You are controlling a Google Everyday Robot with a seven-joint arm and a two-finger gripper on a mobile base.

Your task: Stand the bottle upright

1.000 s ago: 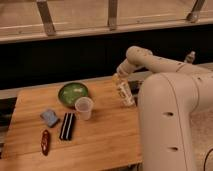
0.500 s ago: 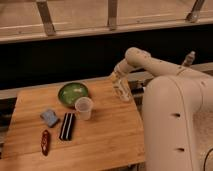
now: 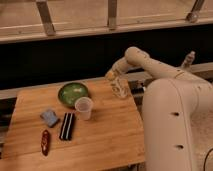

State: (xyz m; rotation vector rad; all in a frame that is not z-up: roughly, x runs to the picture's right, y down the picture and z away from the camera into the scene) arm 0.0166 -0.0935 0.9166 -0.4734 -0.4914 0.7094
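The gripper [image 3: 113,76] is seen closed on the upper end of the bottle [image 3: 120,89], which is held to the right of and behind the cup [image 3: 84,107], at the far right edge of the table [image 3: 100,145]. Compared with a second ago, the bottle has been carried slightly nearer the cup and turned a little, but is still clearly leaning. The righting is therefore judged not yet done; the base is yet to be settled flat and the grip released. Whether the base touches the wood cannot be told, since its lower end is blurred against the table top. The bottle's cap and label cannot be distinguished, and exactly how the jaws sit on it is hidden by the wrist. The green bowl [image 3: 73,93], behind and left of the cup, is left undisturbed.
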